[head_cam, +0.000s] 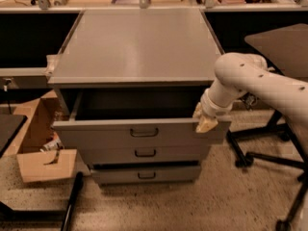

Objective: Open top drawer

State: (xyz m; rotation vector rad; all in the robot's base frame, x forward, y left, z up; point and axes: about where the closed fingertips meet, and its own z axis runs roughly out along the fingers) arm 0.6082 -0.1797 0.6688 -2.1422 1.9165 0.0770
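Note:
The top drawer (96,134) of the grey metal cabinet (139,42) stands pulled out towards me, and its dark, deep box (139,105) shows behind the front. Its small dark loop handle (144,132) is at the centre of the front. My gripper (205,122) is at the right end of the drawer front's top edge, touching it, on the end of the white arm (255,81) that reaches in from the right. The two shorter drawers, middle (144,154) and bottom (146,174), sit below and further back.
An open cardboard box (43,162) with odds and ends stands on the floor left of the cabinet. A black chair base with castors (269,150) is to the right, under a dark table (284,42). A black stand leg (72,201) lies at the lower left.

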